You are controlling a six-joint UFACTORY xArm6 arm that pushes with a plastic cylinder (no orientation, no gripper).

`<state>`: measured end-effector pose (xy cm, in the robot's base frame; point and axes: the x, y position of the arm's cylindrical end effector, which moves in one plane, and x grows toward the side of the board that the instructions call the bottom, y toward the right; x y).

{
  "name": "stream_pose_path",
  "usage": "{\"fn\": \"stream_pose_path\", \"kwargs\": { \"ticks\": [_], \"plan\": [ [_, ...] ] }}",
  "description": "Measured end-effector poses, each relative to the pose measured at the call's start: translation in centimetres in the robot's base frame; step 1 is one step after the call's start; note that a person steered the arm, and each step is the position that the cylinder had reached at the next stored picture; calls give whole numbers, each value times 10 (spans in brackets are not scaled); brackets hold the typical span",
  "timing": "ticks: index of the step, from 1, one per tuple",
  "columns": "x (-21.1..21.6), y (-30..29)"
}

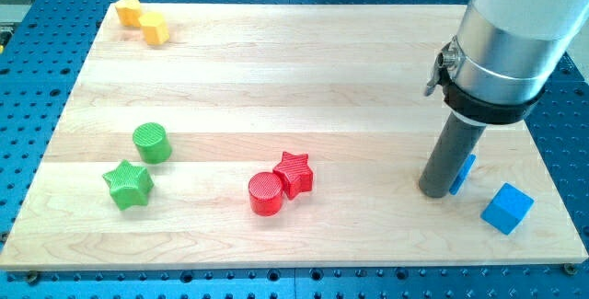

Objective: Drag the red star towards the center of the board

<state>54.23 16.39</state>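
The red star [294, 172] lies on the wooden board [294, 69], a little below the board's middle. A red cylinder [266, 193] touches it at its lower left. My tip [435, 191] is at the view's right, well to the right of the red star and apart from it. A blue block [463, 173] sits right behind the rod, partly hidden by it.
A blue cube [507, 209] lies at the lower right. A green cylinder [152, 142] and a green star [128, 184] lie at the left. Two yellow blocks [142, 18] sit at the top left corner. The arm's wide grey body hangs over the upper right.
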Motion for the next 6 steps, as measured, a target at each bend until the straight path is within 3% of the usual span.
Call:
{"fn": "stream_pose_path", "kwargs": {
  "ticks": [1, 2, 3, 4, 6],
  "plan": [
    [15, -7],
    [68, -69],
    [65, -145],
    [34, -176],
    [-58, -162]
  ]
}}
